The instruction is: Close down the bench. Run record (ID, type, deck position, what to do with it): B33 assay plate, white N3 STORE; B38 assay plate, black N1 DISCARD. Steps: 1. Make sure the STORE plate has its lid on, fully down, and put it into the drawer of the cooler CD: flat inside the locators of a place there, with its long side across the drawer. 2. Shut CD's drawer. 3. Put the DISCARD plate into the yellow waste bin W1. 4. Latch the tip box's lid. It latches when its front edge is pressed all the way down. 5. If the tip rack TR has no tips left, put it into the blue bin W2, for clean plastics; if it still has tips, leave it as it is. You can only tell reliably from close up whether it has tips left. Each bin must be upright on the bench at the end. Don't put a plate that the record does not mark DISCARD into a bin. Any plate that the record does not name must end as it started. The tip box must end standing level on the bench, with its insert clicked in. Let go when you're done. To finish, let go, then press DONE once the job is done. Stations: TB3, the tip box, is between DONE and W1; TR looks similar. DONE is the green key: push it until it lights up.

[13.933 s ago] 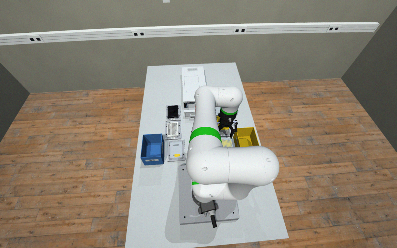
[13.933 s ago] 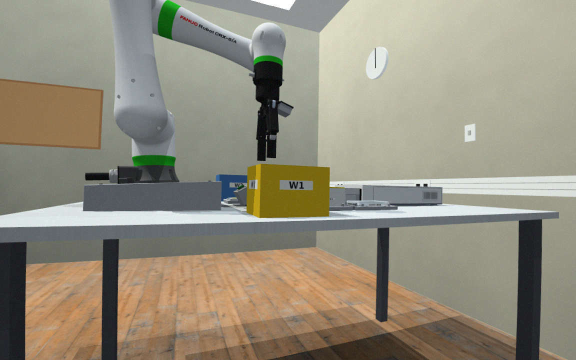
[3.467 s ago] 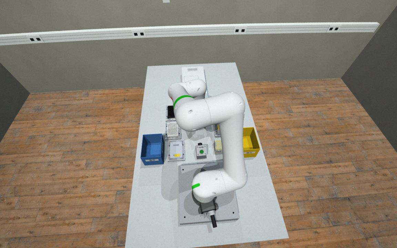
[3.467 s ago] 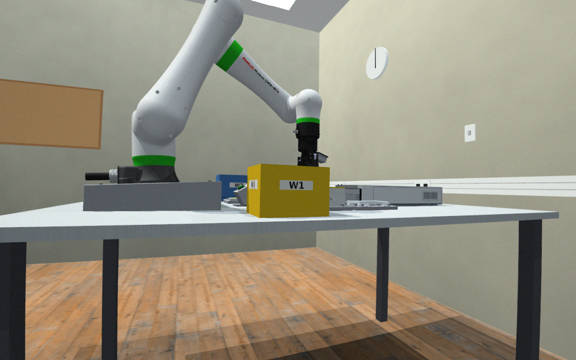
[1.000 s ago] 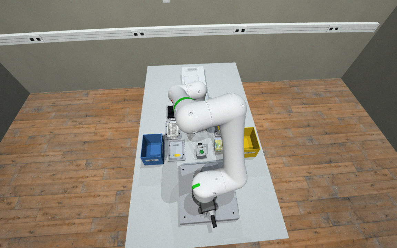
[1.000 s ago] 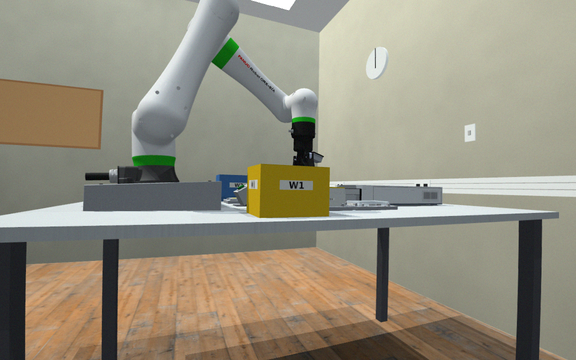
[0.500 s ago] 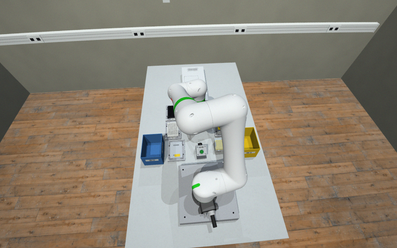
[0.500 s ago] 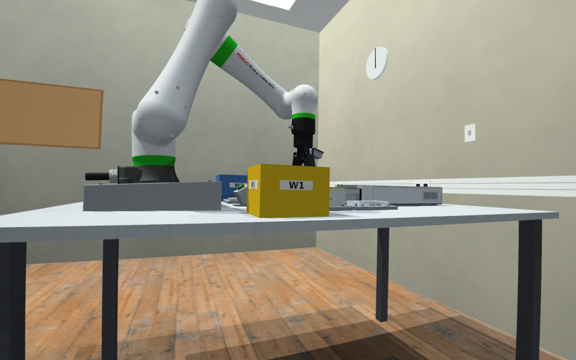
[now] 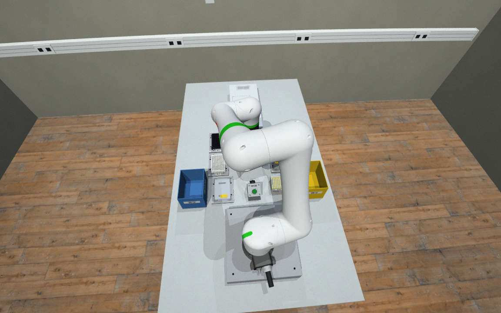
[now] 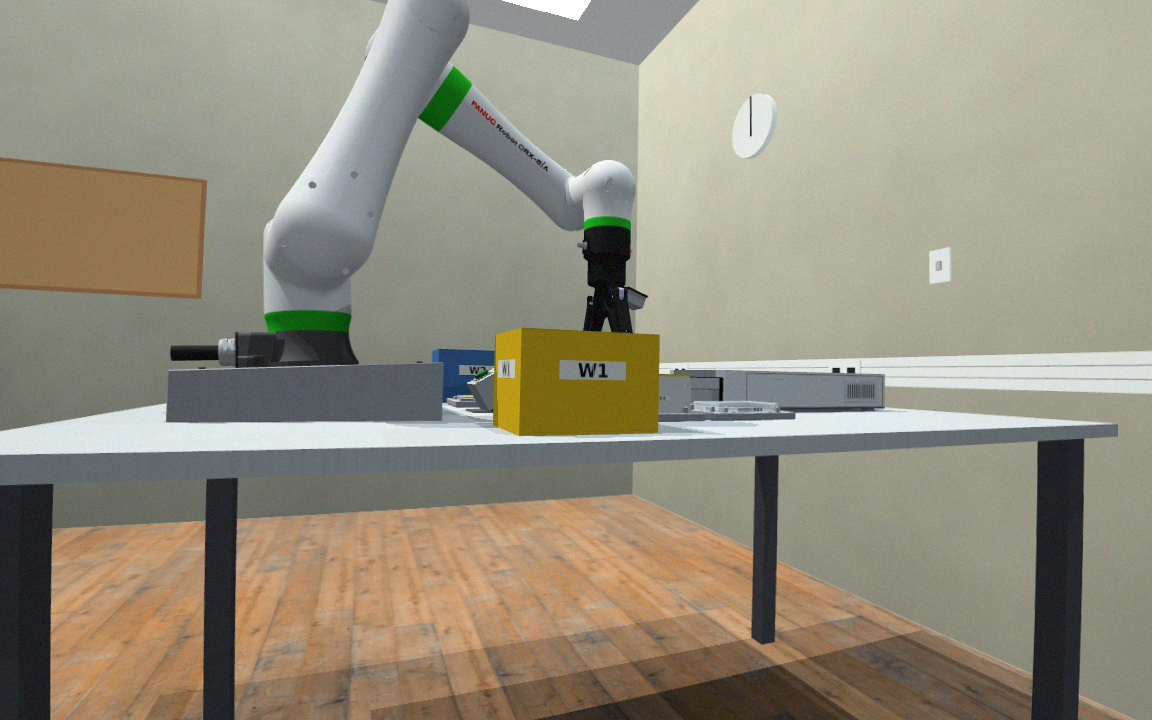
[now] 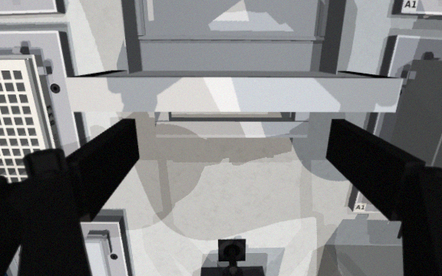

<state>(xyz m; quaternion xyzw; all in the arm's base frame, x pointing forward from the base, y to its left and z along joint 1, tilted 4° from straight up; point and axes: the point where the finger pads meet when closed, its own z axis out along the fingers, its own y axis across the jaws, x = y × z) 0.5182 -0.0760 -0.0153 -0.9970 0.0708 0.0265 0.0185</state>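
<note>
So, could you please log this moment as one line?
gripper: open, empty | position: above drawer front of CD | drawer: open | white plate: on deck

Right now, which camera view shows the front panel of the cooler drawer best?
The wrist view: the drawer front spans the frame, beyond the open gripper. From the top the arm hides it; in the exterior view the yellow bin blocks it.

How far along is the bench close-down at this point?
Early. The drawer stands pulled out, no plate visible inside; the open, empty tool hangs above its front. Black plate and white plate sit on the deck; the blue bin and yellow bin look empty. Everything from storing onward remains.
</note>
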